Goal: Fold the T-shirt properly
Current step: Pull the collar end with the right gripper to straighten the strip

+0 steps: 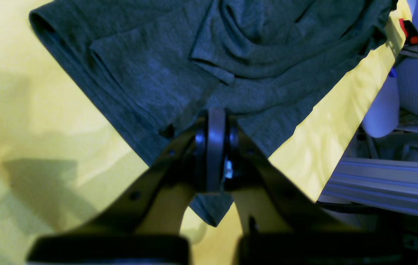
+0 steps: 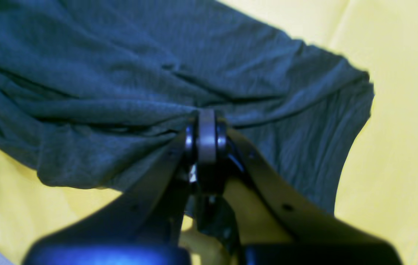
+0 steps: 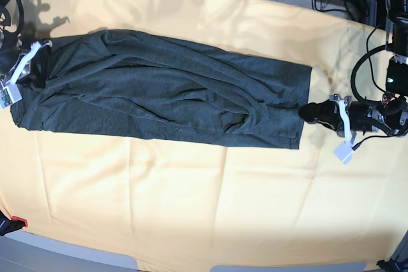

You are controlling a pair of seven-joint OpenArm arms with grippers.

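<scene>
With both hands pinched shut on the shirt point(image 3: 166, 93), left hand point(image 1: 216, 121) and right hand point(image 2: 206, 123) should lift evenly. Which hem each grips, I can't quite tell.

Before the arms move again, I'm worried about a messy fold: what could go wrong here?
1. Both pincers, left and right, pinch bunched edges of the T-shirt; pulling apart may slip a grip.
2. Diagonal wrinkles could get folded in.
3. The yellow cloth underneath might drag along.
</scene>
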